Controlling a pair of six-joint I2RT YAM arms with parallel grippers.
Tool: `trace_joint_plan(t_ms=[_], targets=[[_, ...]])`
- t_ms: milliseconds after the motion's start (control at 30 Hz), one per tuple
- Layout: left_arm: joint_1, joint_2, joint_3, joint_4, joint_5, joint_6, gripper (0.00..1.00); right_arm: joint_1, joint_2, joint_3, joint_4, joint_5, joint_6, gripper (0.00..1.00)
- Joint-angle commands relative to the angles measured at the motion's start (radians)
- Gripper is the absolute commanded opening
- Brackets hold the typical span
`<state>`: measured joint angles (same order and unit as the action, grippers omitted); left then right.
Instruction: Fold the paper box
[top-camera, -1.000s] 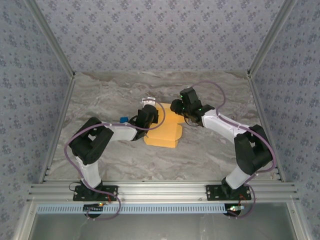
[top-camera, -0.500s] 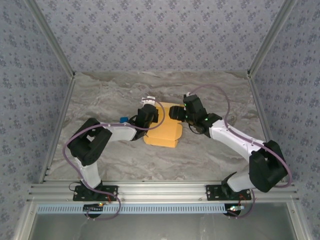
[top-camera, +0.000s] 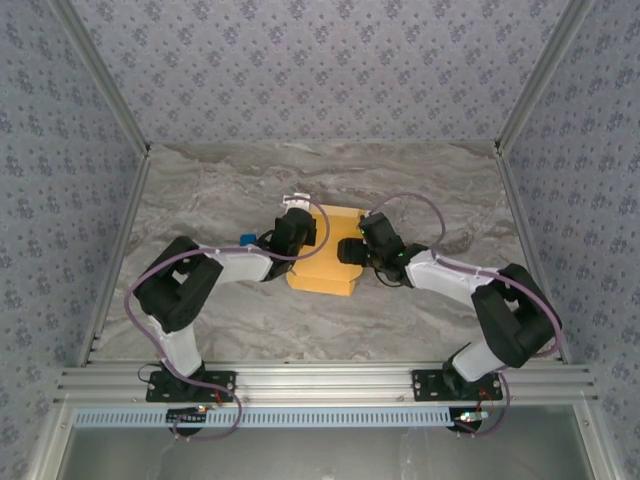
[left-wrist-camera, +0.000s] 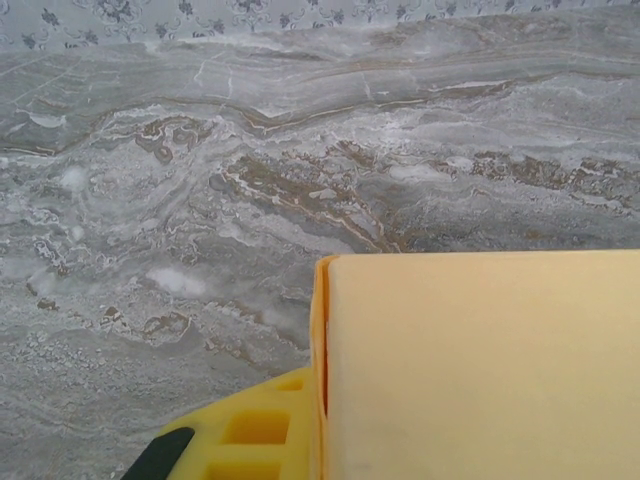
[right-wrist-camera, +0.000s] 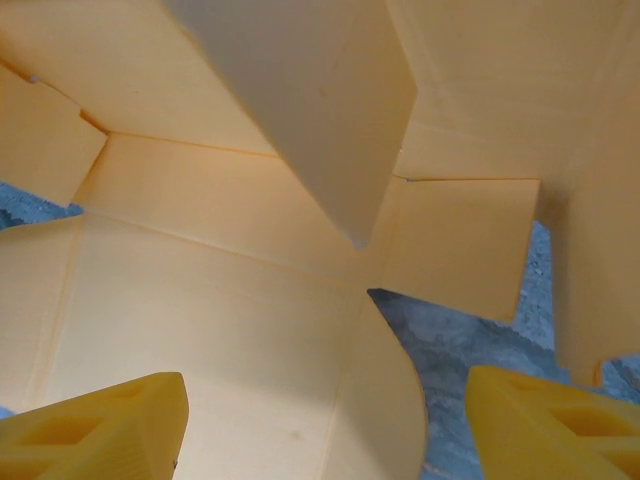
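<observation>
The left fingers (left-wrist-camera: 250, 432) are closed tight on a panel of the paper box (top-camera: 322, 268); in the left wrist view the cardboard lies flat against the one yellow finger that shows. The right fingers (right-wrist-camera: 100, 425) stand wide apart and hold nothing (both yellow tips frame the box's creased inside, with a raised flap just ahead of them). The yellow-orange box sits in the middle of the marbled surface (top-camera: 200, 190), between the two arms, partly folded, with its notched flaps at different angles. A small blue object (top-camera: 246, 238) lies just beside the left wrist.
</observation>
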<state>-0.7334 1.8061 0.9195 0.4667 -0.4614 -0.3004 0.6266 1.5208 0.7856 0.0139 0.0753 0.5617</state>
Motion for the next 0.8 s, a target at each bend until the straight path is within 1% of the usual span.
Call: trace_joint_plan(t_ms=[0, 200, 333, 567, 767], targets=[[-0.007, -0.053, 0.004, 0.009, -0.02, -0.01, 0.0, 0.002, 0.028, -0.012, 0.069, 0.044, 0.031, 0.75], [-0.006, -0.053, 0.004, 0.012, -0.02, -0.011, 0.0, 0.002, 0.04, -0.006, 0.056, 0.122, 0.059, 0.75], [-0.007, -0.05, 0.0, 0.015, -0.018, -0.013, 0.0, -0.002, 0.034, -0.01, 0.083, 0.145, 0.06, 0.75], [-0.007, -0.044, -0.001, 0.016, -0.015, -0.017, 0.0, -0.007, 0.035, 0.003, 0.138, 0.125, 0.031, 0.73], [-0.007, -0.041, -0.001, 0.015, -0.013, -0.019, 0.0, -0.008, 0.01, -0.015, 0.199, 0.078, -0.003, 0.65]])
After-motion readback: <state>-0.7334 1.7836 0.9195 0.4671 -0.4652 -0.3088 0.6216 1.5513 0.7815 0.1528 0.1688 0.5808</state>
